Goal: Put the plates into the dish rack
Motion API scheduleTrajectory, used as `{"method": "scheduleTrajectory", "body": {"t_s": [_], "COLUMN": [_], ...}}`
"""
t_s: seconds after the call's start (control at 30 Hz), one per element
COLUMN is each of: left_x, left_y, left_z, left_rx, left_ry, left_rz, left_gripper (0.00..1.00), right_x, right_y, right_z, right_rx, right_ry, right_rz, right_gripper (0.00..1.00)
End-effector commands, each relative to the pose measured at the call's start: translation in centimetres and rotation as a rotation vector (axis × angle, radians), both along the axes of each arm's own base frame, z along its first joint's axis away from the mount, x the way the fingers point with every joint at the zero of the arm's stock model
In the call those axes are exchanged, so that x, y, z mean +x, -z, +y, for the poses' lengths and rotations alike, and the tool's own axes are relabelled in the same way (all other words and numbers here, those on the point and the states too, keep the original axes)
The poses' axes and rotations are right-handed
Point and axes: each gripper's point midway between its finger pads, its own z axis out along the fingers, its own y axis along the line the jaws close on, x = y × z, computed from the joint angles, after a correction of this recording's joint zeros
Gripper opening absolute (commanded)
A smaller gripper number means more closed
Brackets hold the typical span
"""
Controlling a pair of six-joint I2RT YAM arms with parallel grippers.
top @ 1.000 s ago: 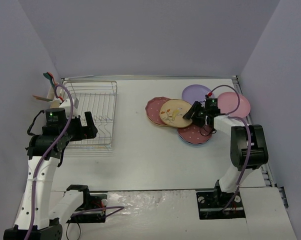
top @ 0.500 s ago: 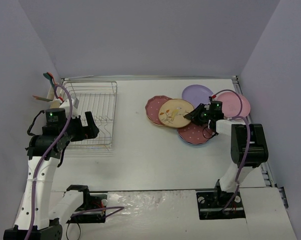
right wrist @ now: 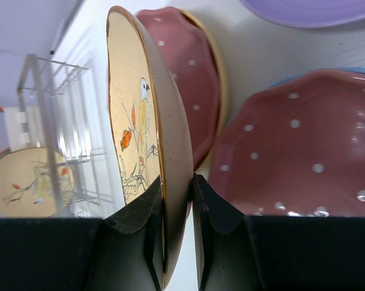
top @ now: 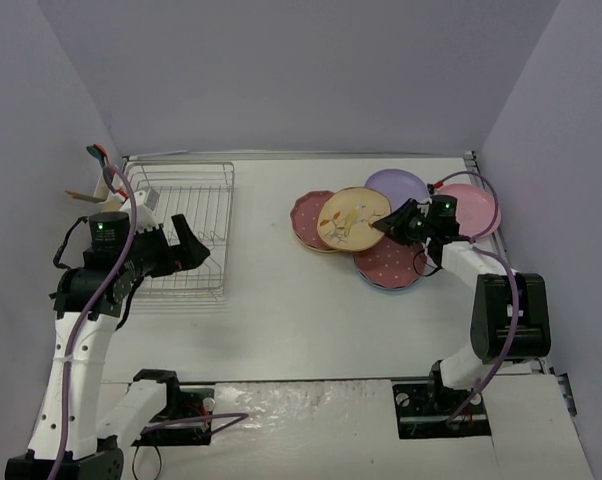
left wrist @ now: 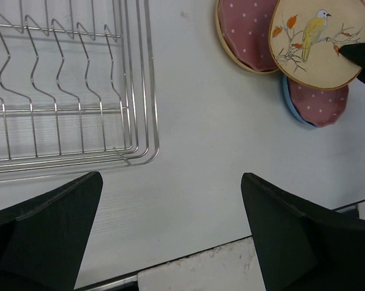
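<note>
My right gripper (top: pixel 394 222) is shut on the rim of the tan floral plate (top: pixel 351 218), which is held fairly flat above the pile; the right wrist view shows the fingers (right wrist: pixel 210 209) clamping the plate (right wrist: pixel 140 121). A dark pink speckled plate (top: pixel 307 220) lies to its left. Another dark pink plate (top: pixel 389 266) lies on a blue one. A lilac plate (top: pixel 393 184) and a light pink plate (top: pixel 473 208) lie behind. The silver wire dish rack (top: pixel 186 225) stands at the left. My left gripper (top: pixel 186 245) is open and empty over the rack's near right corner (left wrist: pixel 140 151).
A white utensil caddy (top: pixel 111 190) with utensils hangs on the rack's far left side. Purple walls close in the table on the left, back and right. The table's near edge (left wrist: pixel 188 257) shows under the left gripper.
</note>
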Motion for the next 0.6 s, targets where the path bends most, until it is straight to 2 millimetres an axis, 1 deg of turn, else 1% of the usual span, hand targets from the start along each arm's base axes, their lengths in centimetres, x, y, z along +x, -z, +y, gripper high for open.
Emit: {"method": "scheduleTrajectory", "body": {"t_s": [0.0, 0.1, 0.17, 0.23, 0.3, 0.33, 0.4, 0.43, 0.5, 0.57], "left_x": [1.9, 2.7, 3.5, 4.1, 4.7, 4.7, 5.2, 5.4, 5.8, 6.2], "left_y": [-6.7, -8.5, -9.8, -10.6, -10.7, -10.9, -10.8, -10.6, -10.4, -10.3], "left_z": [-3.2, -4.9, -6.0, -7.3, -8.8, -8.9, -10.4, -10.8, -11.7, -12.4], "left_rx": [-0.195, -0.287, -0.337, -0.366, -0.383, -0.387, -0.38, -0.38, -0.389, -0.402], "left_ry": [0.055, 0.081, 0.099, 0.125, 0.15, 0.151, 0.178, 0.186, 0.194, 0.203], "left_rz": [-0.178, -0.224, -0.257, -0.272, -0.266, -0.269, -0.252, -0.246, -0.234, -0.222], "left_gripper": [0.97, 0.97, 0.97, 0.97, 0.97, 0.97, 0.97, 0.97, 0.97, 0.97], "right_x": [0.5, -0.8, -1.7, -2.7, -4.0, -4.2, -5.6, -6.0, -7.1, -7.8], "right_y": [-12.6, -15.4, -16.9, -18.4, -19.9, -20.3, -21.8, -22.2, -23.2, -23.9], "right_z": [2.3, 3.8, 5.1, 6.5, 8.2, 8.4, 10.4, 11.1, 12.1, 12.8], "right_rx": [0.165, 0.229, 0.264, 0.297, 0.336, 0.347, 0.38, 0.391, 0.413, 0.424], "right_ry": [-0.101, -0.159, -0.205, -0.247, -0.299, -0.303, -0.371, -0.395, -0.439, -0.467], "right_rz": [-0.321, -0.373, -0.397, -0.422, -0.448, -0.452, -0.48, -0.487, -0.504, -0.517], "right_gripper": [0.0, 0.0, 0.0, 0.0, 0.0, 0.0, 0.0, 0.0, 0.0, 0.0]}}
